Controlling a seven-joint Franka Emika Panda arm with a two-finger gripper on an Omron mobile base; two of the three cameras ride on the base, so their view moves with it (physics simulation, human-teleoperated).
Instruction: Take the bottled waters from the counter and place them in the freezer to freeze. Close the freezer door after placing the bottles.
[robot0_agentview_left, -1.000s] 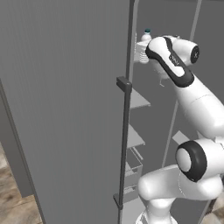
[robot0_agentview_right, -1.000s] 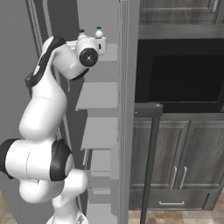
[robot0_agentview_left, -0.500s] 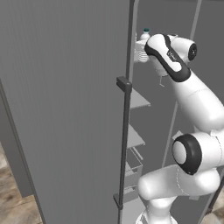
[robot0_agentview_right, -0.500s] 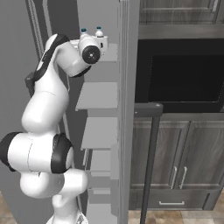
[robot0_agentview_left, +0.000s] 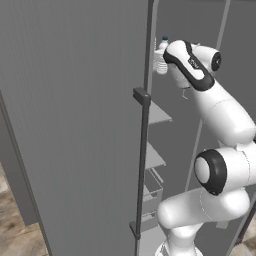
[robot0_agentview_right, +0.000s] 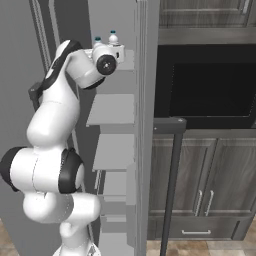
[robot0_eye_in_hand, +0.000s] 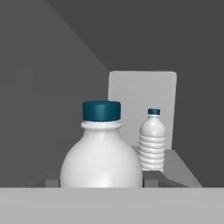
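I have my hand up at the top shelf (robot0_agentview_right: 127, 59) of the freezer (robot0_agentview_right: 115, 150), because that is where the bottled waters belong. One bottle (robot0_eye_in_hand: 152, 142) already stands upright on that shelf, farther in and a little to one side of the near bottle (robot0_eye_in_hand: 101, 151), and apart from it. The near one looms right under my hand camera, teal cap up — upright so it can be set down on its base.

My gripper (robot0_agentview_right: 116, 50) is pinched on this near bottle, jaws as close together as they go around its body; my fingertips are hidden, so I judge the hold from how close the bottle sits. From the right base view both teal caps (robot0_agentview_right: 113, 34) peek over my wrist.

The freezer door (robot0_agentview_left: 75, 125) stands wide open beside my arm — it has to stay so until I am out.
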